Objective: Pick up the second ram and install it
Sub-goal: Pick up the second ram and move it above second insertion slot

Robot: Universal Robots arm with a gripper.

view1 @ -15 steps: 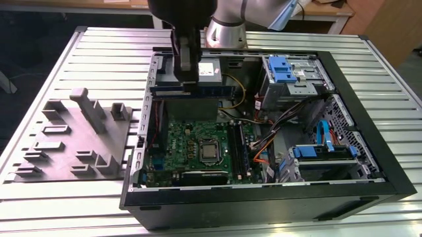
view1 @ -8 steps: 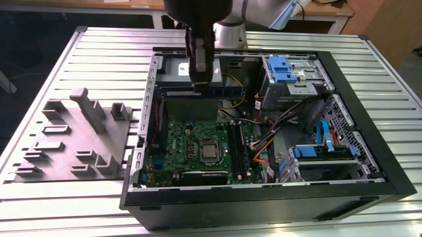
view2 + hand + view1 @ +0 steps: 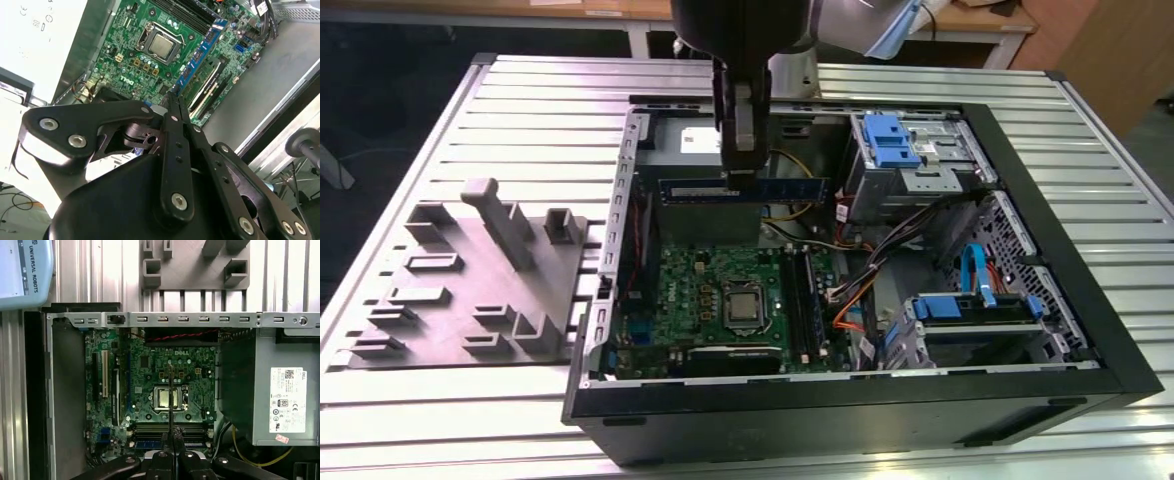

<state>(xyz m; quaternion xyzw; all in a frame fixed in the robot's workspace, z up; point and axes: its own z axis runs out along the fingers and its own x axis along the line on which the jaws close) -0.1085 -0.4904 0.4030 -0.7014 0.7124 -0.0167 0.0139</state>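
Observation:
In the exterior view my gripper (image 3: 742, 178) hangs over the open computer case and is shut on the second ram (image 3: 787, 190), a long narrow dark-blue stick held level by its middle above the back of the case. The green motherboard (image 3: 707, 290) lies below it, with its memory slots (image 3: 803, 300) along the side toward the exterior view's right. Both wrist views look down past the shut fingers (image 3: 172, 145). The ram (image 3: 200, 52) shows as a blue strip in the second wrist view and as a thin edge-on line (image 3: 171, 390) over the processor in the first wrist view, with the slots (image 3: 150, 430) close by.
A grey plastic tray (image 3: 467, 290) with upright blocks sits on the slatted table at the exterior view's left of the case. Inside the case are a power supply (image 3: 285, 400), blue-handled drive cages (image 3: 907, 150) (image 3: 974, 320) and loose cables (image 3: 854, 290). Black case walls (image 3: 854, 410) ring the board.

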